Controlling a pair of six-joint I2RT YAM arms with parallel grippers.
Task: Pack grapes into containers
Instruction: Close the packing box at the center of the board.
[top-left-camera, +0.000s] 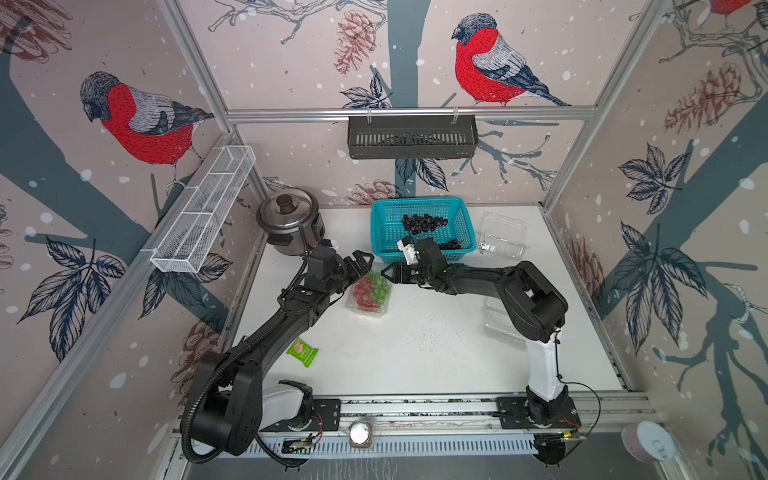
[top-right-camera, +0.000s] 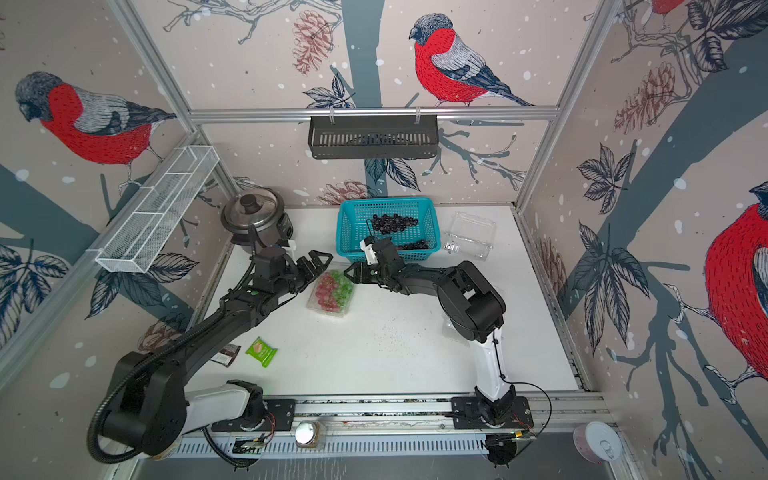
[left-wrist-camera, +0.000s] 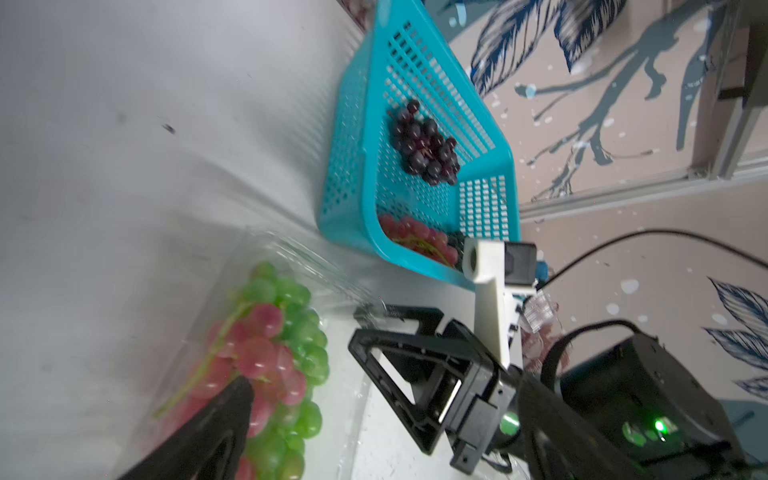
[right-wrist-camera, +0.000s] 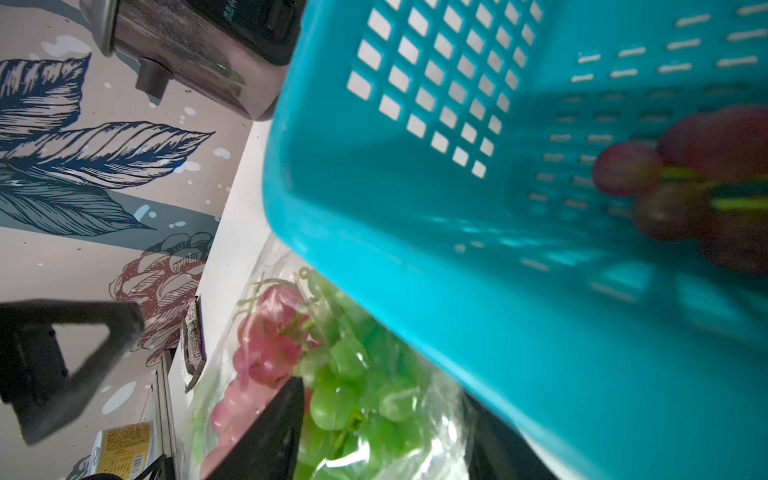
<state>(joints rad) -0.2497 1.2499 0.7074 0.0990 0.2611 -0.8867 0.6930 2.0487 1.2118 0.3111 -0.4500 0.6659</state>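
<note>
Far left, a white wire-mesh rack (top-left-camera: 203, 208) is fixed to the wall, and beside it a round steel rice cooker (top-left-camera: 286, 216) with a black knob sits on the table (top-left-camera: 415, 365); neither is in play.

The left gripper (top-left-camera: 368, 265) has its jaws spread wide and holds nothing. It hangs at the back-left edge of the filled container (top-left-camera: 376, 313). A glossy green snack packet (top-left-camera: 303, 352) lies nearer the front.

The filled container is a thin, clear, ribbed clamshell. It holds red and green grapes (top-left-camera: 370, 291), which are round and shiny on thin green stems. I cannot tell whether the lid is shut.

The right gripper (top-left-camera: 388, 275) is at the container's back-right corner. Its jaws are part-way apart with a visible gap, and nothing is clearly between them.

The teal basket (top-left-camera: 415, 202) is hard perforated plastic. It holds a dark bunch (top-left-camera: 424, 223) and more dark grapes (top-left-camera: 451, 245). The left wrist view also shows a red bunch (left-wrist-camera: 415, 237) in its near corner.

At back right sits an empty container (top-left-camera: 500, 235), and a third container (top-left-camera: 496, 328) lies partly under the right arm. Both look empty.

By my judgement the task is about a third done. One punnet is filled, two are left to fill, and about three bunches are left to move.
</note>
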